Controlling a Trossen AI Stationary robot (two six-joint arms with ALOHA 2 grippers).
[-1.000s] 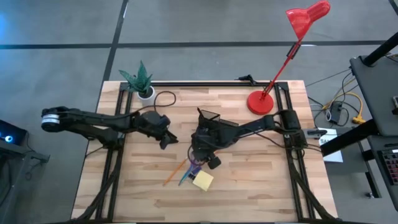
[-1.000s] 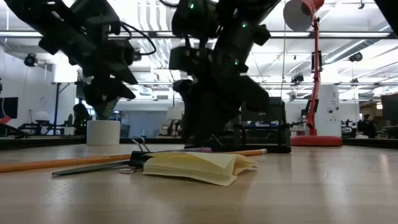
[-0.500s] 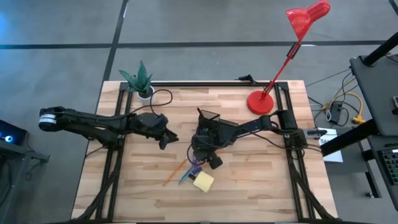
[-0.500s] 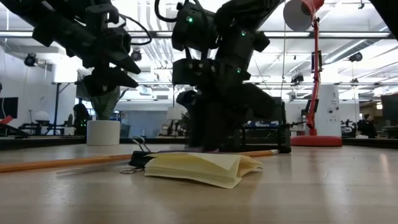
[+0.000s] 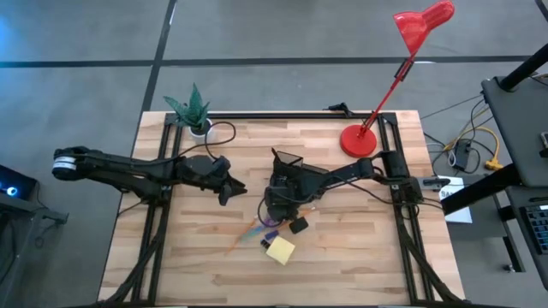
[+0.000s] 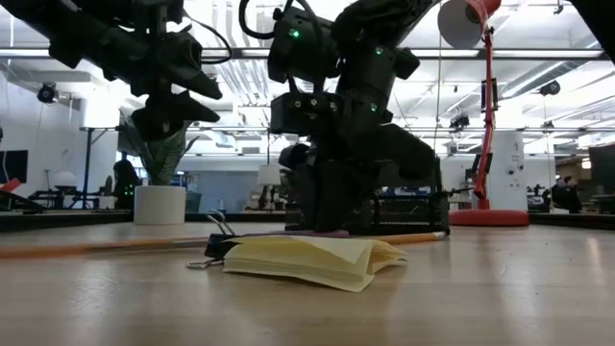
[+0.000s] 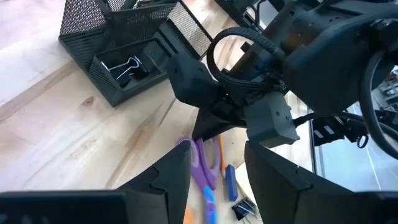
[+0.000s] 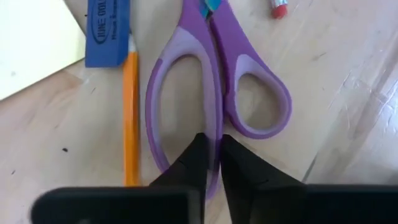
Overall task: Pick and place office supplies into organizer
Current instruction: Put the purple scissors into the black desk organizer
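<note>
We see the right gripper (image 8: 210, 163) down at the purple-handled scissors (image 8: 217, 93), its two fingers drawn nearly together and pinching the inner edge of one handle loop. The scissors lie flat on the wooden surface (image 5: 360, 248), just in front of the black mesh organizer (image 7: 118, 50). Beside the scissors lie an orange pencil (image 8: 130, 118) and a blue eraser (image 8: 107, 32) that touches the pencil's tip. The yellow sticky-note pad (image 5: 279, 249) sits a little farther from the organizer, with a black binder clip (image 5: 298, 226) near it. Another binder clip (image 7: 123, 64) rests in the organizer's low front compartment. The left gripper (image 7: 216, 168) hovers partly open beside the organizer, grasping nothing. A potted plant (image 5: 193, 109) and a red lamp (image 5: 358, 139) stand behind the organizer.
</note>
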